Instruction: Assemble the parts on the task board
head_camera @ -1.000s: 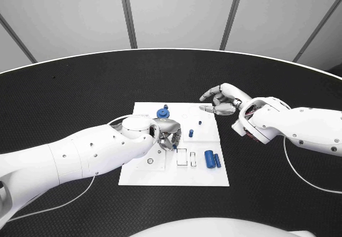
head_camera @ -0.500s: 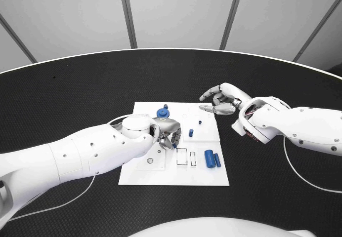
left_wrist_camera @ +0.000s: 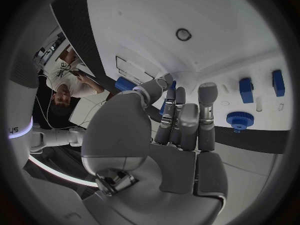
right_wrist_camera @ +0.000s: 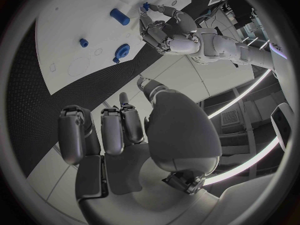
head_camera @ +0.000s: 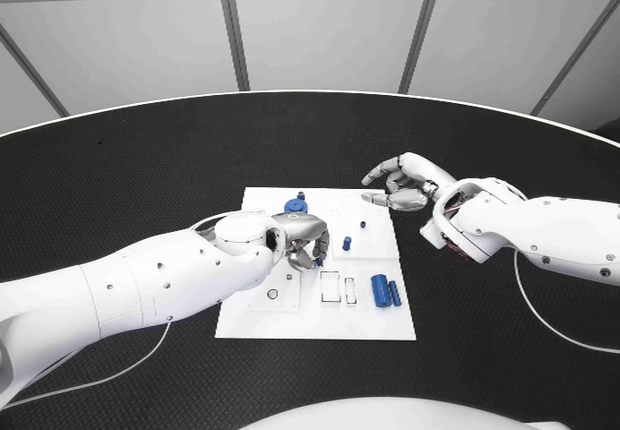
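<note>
The white task board (head_camera: 274, 313) lies mid-table. My left hand (head_camera: 304, 240) hovers over its middle with fingers curled down, and a small blue part (right_wrist_camera: 145, 6) shows at its fingertips, seemingly pinched. The same hand (left_wrist_camera: 181, 130) hides most of that part in the left wrist view. A blue gear-like piece (head_camera: 296, 206) and a small peg (head_camera: 301, 194) stand at the board's far edge. Two more pegs (head_camera: 347, 241) (head_camera: 363, 221) stand to the hand's right. Two blue cylinders (head_camera: 383, 289) lie at the right edge. My right hand (head_camera: 403, 182) is curled and holds nothing, just off the far right corner.
Rectangular slots (head_camera: 339, 287) and a round hole (head_camera: 272, 293) mark the board's near half. Black table (head_camera: 155, 170) surrounds the board on all sides. My right forearm (head_camera: 517, 224) reaches in over the table right of the board.
My left hand and forearm have shifted very slightly over the board's middle. The right hand and the loose parts have stayed where they were.
</note>
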### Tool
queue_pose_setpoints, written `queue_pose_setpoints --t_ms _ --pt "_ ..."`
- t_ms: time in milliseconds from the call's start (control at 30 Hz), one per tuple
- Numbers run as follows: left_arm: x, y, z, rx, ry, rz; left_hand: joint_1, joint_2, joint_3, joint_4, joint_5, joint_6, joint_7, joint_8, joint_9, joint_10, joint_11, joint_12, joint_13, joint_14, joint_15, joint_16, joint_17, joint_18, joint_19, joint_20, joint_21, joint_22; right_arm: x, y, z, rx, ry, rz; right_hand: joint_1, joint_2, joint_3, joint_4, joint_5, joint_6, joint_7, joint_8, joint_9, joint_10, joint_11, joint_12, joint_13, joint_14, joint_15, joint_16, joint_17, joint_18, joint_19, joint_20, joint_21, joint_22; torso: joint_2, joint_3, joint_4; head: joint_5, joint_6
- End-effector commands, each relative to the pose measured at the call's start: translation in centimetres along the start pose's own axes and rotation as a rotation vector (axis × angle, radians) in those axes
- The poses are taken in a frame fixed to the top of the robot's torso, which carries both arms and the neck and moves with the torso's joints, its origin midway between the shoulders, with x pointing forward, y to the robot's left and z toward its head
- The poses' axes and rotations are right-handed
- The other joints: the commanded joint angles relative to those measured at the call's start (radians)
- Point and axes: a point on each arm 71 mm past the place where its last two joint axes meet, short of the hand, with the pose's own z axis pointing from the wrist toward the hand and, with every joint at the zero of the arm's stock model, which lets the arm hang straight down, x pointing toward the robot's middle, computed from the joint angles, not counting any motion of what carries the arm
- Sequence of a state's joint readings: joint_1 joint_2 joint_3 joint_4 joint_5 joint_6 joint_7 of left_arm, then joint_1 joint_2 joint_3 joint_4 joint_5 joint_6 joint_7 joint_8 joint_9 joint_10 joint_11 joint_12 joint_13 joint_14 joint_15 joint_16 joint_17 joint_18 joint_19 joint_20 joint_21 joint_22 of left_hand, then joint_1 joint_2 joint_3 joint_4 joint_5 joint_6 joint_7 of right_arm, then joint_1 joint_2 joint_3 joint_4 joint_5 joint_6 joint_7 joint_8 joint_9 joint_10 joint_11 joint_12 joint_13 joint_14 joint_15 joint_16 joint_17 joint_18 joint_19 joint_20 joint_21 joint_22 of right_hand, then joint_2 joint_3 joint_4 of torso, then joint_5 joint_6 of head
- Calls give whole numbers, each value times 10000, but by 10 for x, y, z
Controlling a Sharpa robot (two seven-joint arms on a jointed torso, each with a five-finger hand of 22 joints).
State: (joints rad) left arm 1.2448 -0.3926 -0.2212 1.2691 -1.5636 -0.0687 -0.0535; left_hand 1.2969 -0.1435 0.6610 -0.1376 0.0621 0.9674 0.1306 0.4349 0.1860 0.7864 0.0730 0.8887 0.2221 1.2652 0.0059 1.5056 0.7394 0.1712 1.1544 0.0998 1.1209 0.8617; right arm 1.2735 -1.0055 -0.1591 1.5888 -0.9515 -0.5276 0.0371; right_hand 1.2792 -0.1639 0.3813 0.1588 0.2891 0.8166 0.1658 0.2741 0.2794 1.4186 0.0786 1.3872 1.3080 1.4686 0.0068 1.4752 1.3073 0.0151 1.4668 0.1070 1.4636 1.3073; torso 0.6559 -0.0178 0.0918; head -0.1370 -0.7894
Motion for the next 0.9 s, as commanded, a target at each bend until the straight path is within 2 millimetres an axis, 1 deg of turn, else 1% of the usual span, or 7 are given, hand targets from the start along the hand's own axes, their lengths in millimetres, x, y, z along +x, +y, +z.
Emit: queue_pose_setpoints --t_ms 33,167,200,333,600,667,900 --pt "0 2 -3 2 -93 -126 -131 -62 -20 101 -29 53 -26 3 18 83 2 -42 -19 140 2 68 174 -131 116 -6 69 35 0 0 0 0 -5 -4 40 9 44 0 44 78 25 29 -9 58 1 36 800 596 -73 7 740 156 510 -63 -18 1670 -5 0 6 13 41" --pt "0 4 -8 -5 -187 -334 -169 -82 -40 126 -34 64 -28 3 23 86 2 -41 -26 177 2 78 242 -143 153 -7 102 85 0 -1 1 4 -13 -13 40 9 44 0 44 78 25 29 -9 58 1 36 800 596 -73 7 740 156 510 -63 -18 1670 -2 2 8 23 97" --pt "0 4 -10 -15 -209 -394 -183 -88 -47 136 -35 67 -30 2 25 88 2 -39 -28 193 2 82 273 -148 168 -7 116 106 0 -1 1 4 -14 -15 40 9 44 0 44 78 25 29 -9 58 1 36 800 596 -73 7 740 156 510 -63 -18 1670 -19 3 14 29 96" --pt "-1 8 -15 -72 -316 -641 -210 -97 -62 157 -39 80 -34 5 30 97 -1 -35 -31 243 1 95 382 -161 207 -7 152 160 0 -1 1 5 -19 -23 40 9 44 0 44 78 25 29 -9 58 1 36 800 596 -73 7 740 156 510 -63 -18 1670 0 -1 12 63 138" --pt "-20 18 -26 -240 -936 -1433 -272 -101 -92 218 -41 107 -43 8 42 116 -8 -25 -41 322 -4 119 519 -177 273 -11 205 233 -1 -3 2 20 -57 -50 26 11 57 8 45 80 25 31 -16 63 1 42 805 594 -73 2 731 160 502 -64 -36 1656 -2 -8 17 110 221" --pt "-25 21 -29 -297 -1097 -1594 -301 -93 -104 252 -43 117 -43 8 47 124 -11 -21 -46 368 -6 132 611 -193 327 -15 256 308 -1 -3 2 23 -64 -55 26 11 57 8 45 80 25 31 -16 63 1 42 805 594 -73 2 731 160 502 -64 -36 1656 8 -2 12 137 244" --pt "-41 33 -38 -546 -1455 -2058 -387 -87 -153 350 -41 132 -56 3 59 127 -13 -16 -60 388 -10 139 586 -196 357 -22 266 313 -2 -3 3 23 -74 -66 19 11 58 13 44 81 25 32 -17 59 2 38 800 591 -73 -5 719 161 502 -64 -37 1655 -2 2 18 190 313"
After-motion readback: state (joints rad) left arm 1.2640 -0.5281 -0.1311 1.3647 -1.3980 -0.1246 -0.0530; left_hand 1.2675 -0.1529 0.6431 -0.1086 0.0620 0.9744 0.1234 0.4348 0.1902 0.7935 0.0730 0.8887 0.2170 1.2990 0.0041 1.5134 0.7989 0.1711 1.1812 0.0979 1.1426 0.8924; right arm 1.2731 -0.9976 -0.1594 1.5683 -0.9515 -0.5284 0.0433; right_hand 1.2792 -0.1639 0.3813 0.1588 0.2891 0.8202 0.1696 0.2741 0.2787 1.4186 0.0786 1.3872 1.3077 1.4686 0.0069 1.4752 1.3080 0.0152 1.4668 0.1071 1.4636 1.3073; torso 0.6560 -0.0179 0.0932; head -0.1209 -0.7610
